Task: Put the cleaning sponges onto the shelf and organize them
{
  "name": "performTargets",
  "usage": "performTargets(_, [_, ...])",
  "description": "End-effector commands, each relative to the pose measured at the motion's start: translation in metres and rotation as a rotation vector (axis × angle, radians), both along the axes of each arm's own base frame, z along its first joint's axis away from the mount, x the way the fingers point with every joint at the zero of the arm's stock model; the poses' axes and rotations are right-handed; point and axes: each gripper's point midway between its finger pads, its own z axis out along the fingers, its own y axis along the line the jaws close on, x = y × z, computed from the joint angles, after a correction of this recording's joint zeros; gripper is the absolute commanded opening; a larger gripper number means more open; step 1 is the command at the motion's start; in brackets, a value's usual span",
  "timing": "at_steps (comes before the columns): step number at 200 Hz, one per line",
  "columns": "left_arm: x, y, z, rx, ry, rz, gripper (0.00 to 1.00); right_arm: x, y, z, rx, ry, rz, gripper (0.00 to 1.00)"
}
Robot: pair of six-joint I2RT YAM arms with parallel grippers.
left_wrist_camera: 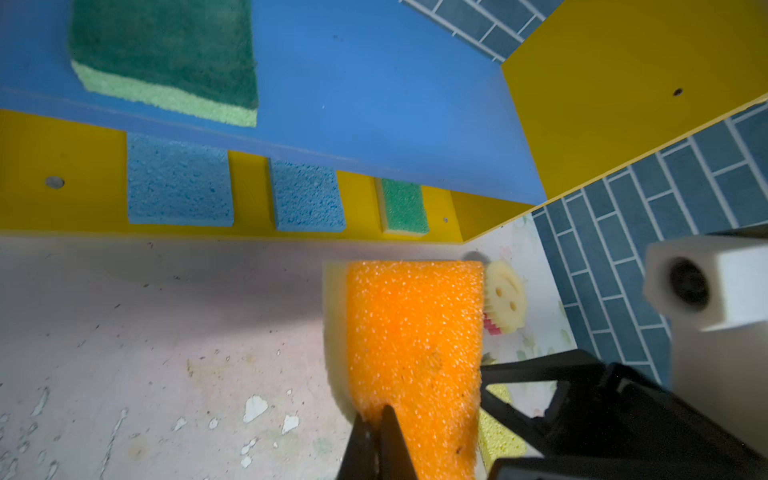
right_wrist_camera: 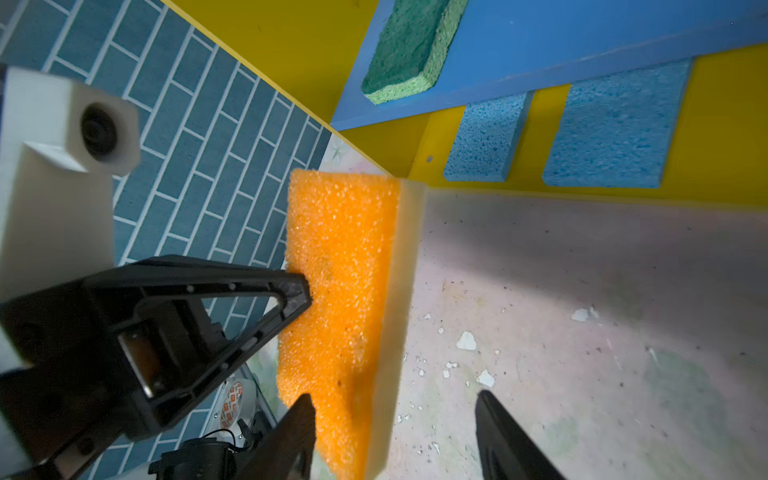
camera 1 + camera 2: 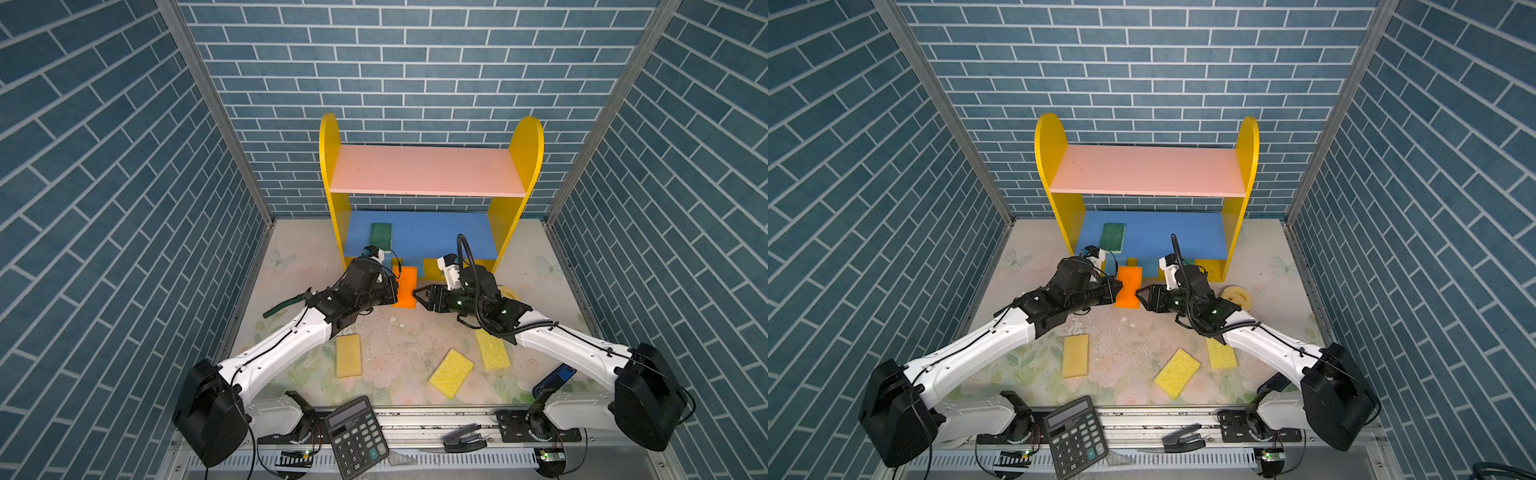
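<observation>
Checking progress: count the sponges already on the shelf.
4. A green sponge on the blue middle board; two light blue sponges and a green-topped one on the yellow base. More may be hidden.

Blue board point(image 3: 428, 232) free beside green sponge point(image 3: 381, 236)

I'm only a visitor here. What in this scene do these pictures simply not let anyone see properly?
- Back ends of the light blue sponges, left wrist view: tucked under the blue middle board.
- Smiley sponge, in a top view: mostly behind the right arm.
- Blue-and-black object at the front right, in a top view: largely under the right arm, so unidentifiable.
- Calculator key labels, both top views: too small to read.
</observation>
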Motion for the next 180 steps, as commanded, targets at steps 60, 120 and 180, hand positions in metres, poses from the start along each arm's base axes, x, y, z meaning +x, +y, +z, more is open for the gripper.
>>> performTargets(60, [0.009,-0.01,0.012,-0.049,-0.025,-0.014,0.0,0.012,0.029,0.041,0.13,-0.046,0.063,0.17])
performTargets(120, [0.008,-0.004,0.029,-0.08,-0.08,-0.008,0.49,0.025,0.026,0.047,0.114,-0.054,0.028,0.0])
performTargets(180, [-0.015,0.09,0.069,0.052,-0.294,0.251,0.58,0.09,0.002,0.078,-0.01,-0.184,-0.09,0.0])
